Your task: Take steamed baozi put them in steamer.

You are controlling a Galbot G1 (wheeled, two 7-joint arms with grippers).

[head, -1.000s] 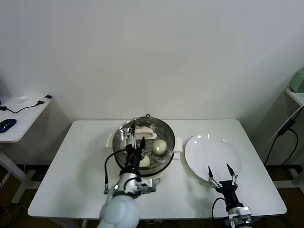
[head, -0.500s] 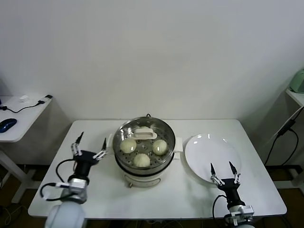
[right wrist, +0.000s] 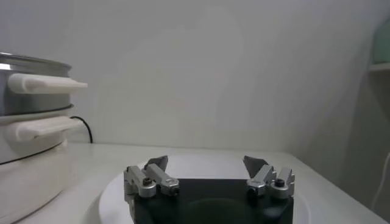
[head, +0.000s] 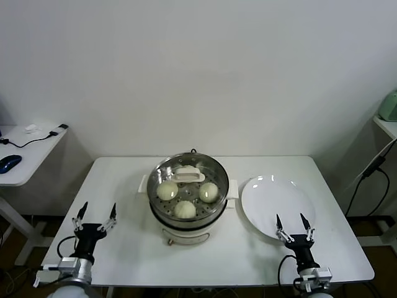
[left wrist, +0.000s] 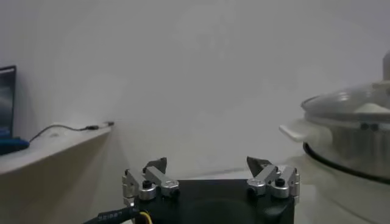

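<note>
No text, label, brand, number or sign can be read anywhere in these views.

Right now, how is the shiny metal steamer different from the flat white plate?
The round stainless-steel steamer is deep, with tall walls; the flat white plate is shallow. The steamer holds pale buns; the plate holds nothing. The steamer sits raised on a cream pot base; the plate lies on the white table. Both are round.
</note>
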